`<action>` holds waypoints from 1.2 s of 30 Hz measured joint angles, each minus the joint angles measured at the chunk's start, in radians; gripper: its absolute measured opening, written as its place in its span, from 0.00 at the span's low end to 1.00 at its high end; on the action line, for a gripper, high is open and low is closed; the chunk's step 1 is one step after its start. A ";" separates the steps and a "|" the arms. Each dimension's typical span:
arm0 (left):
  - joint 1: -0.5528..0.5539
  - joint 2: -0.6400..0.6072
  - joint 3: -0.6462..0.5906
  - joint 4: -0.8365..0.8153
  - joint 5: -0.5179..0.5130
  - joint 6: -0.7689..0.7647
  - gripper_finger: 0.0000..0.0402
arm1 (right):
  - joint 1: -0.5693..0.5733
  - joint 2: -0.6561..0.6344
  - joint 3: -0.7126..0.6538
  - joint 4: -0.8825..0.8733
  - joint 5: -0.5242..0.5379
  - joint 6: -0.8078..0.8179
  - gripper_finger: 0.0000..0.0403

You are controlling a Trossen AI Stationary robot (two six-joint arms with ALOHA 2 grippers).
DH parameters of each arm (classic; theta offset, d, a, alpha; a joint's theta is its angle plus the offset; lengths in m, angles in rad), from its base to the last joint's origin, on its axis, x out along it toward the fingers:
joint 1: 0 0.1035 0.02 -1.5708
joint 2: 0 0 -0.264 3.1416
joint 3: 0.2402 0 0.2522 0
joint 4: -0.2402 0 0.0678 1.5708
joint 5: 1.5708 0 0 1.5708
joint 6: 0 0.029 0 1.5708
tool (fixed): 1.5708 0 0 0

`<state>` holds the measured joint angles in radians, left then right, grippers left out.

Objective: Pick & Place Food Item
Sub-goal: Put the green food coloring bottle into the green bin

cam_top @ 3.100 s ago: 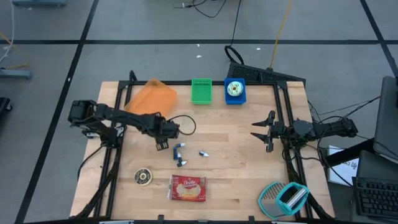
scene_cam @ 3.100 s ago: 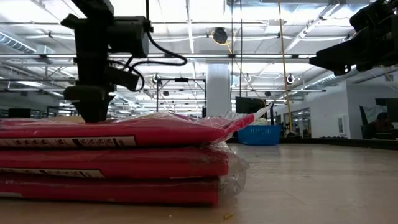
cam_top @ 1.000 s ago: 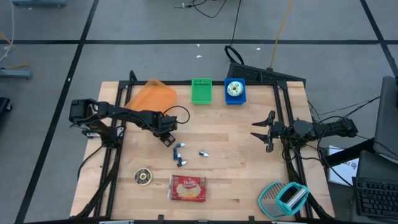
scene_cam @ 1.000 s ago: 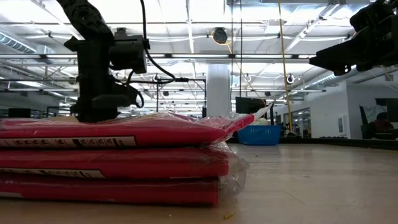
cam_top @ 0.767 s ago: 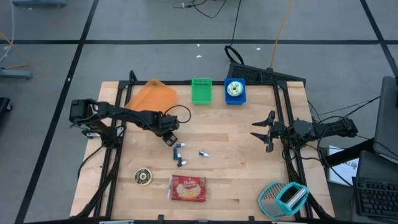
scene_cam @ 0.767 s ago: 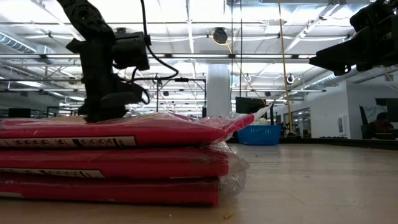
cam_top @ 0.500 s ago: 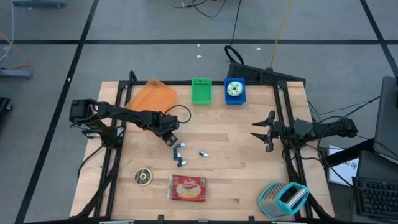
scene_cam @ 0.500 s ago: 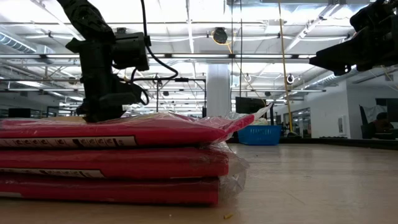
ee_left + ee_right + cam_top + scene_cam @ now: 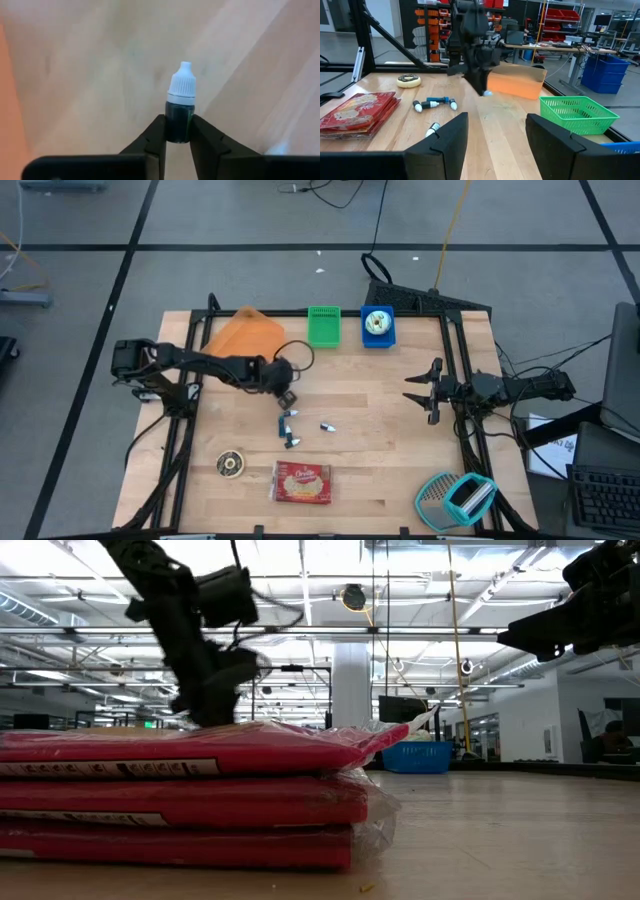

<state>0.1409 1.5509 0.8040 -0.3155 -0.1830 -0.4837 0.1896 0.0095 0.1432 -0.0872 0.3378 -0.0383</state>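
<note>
A small dropper bottle point(image 9: 180, 106), dark-bodied with a white cap, sits between the fingers of my left gripper point(image 9: 286, 395), which is shut on it over the table's middle left. In the right wrist view this gripper point(image 9: 482, 87) slants down with the white cap point(image 9: 488, 93) at its tip. Four more such bottles point(image 9: 288, 426) lie clustered on the wood just nearer, and a fifth point(image 9: 327, 425) lies beside them. At the table's right side my right gripper point(image 9: 410, 388) hovers open, holding nothing. My left gripper pinches the bottle's dark body point(image 9: 176, 131) between its two fingertips, low on the body, away from the cap. The fingers slant down from the table's left and lie along the bottle. The cap points away from the gripper. The bottle looks lifted clear of the wood.
A red snack packet point(image 9: 302, 483) and a doughnut point(image 9: 231, 464) lie near the front edge. An orange container point(image 9: 245, 336), a green basket point(image 9: 323, 326) and a blue bin point(image 9: 378, 326) line the far edge. A teal grater point(image 9: 456, 498) sits front right.
My left gripper has shut on the dropper bottle, then swung toward the table's right, tipping from nearly straight down to a slant. The bottle has gone with it, off the wood.
</note>
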 joint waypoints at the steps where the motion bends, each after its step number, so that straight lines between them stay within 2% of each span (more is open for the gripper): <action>1: 0.007 0.000 0.016 0.022 -0.012 0.019 0.15 | 0.000 0.000 0.000 0.000 0.000 0.000 0.46; 7: 0.098 -0.002 0.115 0.151 -0.071 0.090 0.17 | 0.000 0.000 0.000 0.000 0.000 0.000 0.46; 12: 0.211 0.035 0.188 0.259 -0.021 0.096 0.15 | 0.000 0.000 0.000 0.000 0.000 0.000 0.46; 18: 0.285 0.192 0.341 0.260 0.051 0.125 0.15 | 0.000 0.000 0.000 0.000 0.000 0.000 0.46; 24: 0.312 0.345 0.474 0.236 0.053 0.143 0.17 | 0.000 0.000 0.000 0.000 0.000 0.000 0.46; 29: 0.333 0.368 0.511 0.238 0.053 0.132 0.18 | 0.000 0.000 0.000 0.000 0.000 0.000 0.46; 36: 0.343 0.360 0.512 0.215 0.051 0.106 0.30 | 0.000 0.000 0.000 0.000 0.000 0.000 0.46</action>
<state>0.4839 1.9114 1.3159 -0.1003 -0.1319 -0.3780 0.1898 0.0095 0.1432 -0.0868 0.3378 -0.0383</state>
